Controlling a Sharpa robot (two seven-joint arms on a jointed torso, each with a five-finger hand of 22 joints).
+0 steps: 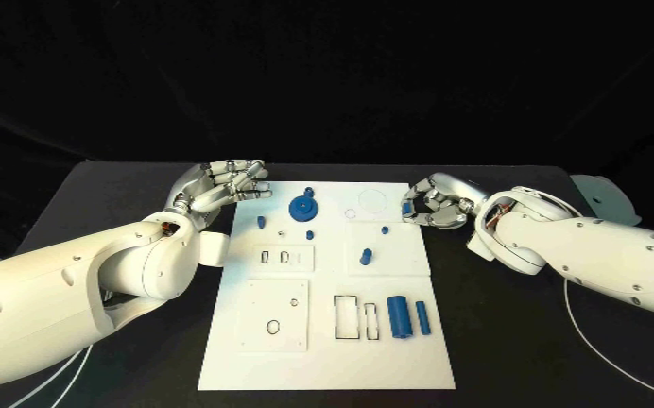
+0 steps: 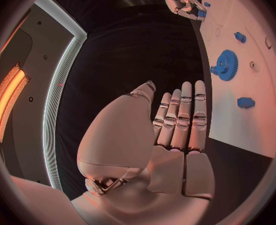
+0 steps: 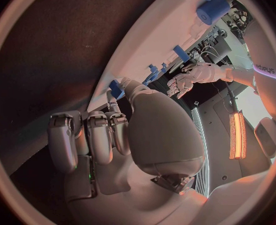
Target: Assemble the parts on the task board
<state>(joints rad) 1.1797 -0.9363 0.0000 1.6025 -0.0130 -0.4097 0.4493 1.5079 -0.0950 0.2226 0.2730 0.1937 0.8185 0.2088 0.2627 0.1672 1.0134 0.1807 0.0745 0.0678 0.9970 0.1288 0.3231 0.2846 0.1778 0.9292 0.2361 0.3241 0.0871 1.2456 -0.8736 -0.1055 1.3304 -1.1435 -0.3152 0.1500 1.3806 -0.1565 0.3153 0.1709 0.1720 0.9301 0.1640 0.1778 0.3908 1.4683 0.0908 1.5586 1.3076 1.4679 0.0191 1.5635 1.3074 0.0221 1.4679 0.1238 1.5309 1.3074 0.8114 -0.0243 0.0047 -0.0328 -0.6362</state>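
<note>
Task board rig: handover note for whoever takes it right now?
Left hand: off the task board's far left corner, fingers straight and together, holding nothing.
Right hand: at the board's far right edge, fingers curled in by a small blue part; a grip cannot be confirmed.
Parts: blue gear at the far middle, two blue cylinders near the right edge, small blue pieces scattered between them.
Done: nothing clearly assembled; the rectangular slots look unfilled.
Left: seat the loose parts.
</note>
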